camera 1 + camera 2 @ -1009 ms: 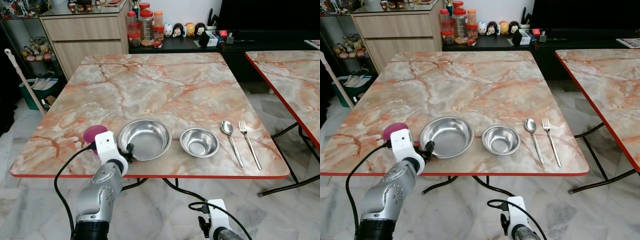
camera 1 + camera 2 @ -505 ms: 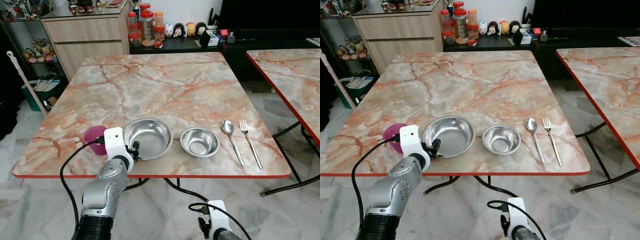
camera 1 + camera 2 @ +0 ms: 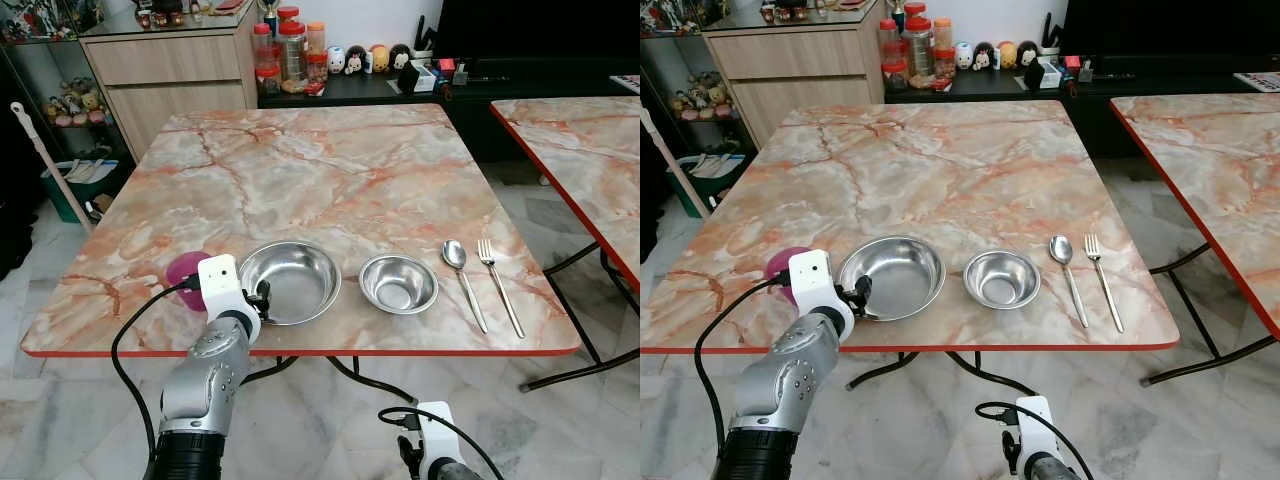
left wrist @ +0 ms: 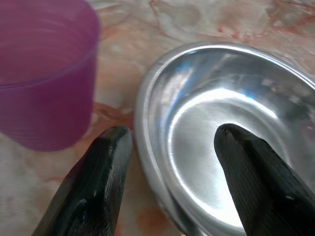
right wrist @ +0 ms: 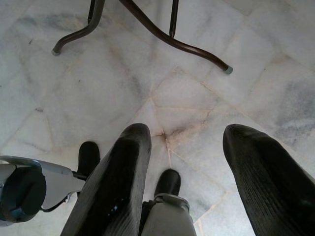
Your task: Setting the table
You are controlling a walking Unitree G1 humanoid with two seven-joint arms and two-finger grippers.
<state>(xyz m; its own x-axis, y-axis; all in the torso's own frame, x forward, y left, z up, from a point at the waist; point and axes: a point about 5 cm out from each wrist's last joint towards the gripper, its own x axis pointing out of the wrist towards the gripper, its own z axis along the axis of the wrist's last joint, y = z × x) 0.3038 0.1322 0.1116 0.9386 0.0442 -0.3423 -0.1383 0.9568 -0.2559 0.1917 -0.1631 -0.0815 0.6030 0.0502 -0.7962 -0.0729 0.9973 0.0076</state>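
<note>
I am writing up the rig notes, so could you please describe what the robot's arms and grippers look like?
The left arm is silver metal ending in a black cuff, with a white wrist block and a looping black cable. The left gripper has two long, matte black, blunt-tipped fingers. The right gripper has the same black fingers, and its wrist is white and black-cabled.

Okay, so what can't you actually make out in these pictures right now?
- Purple cup: head views, right side hidden behind the left gripper's white wrist housing.
- Large steel bowl: left wrist view, far rim cut off by the frame edge.
- Jars on the sideboard: labels too small.
</note>
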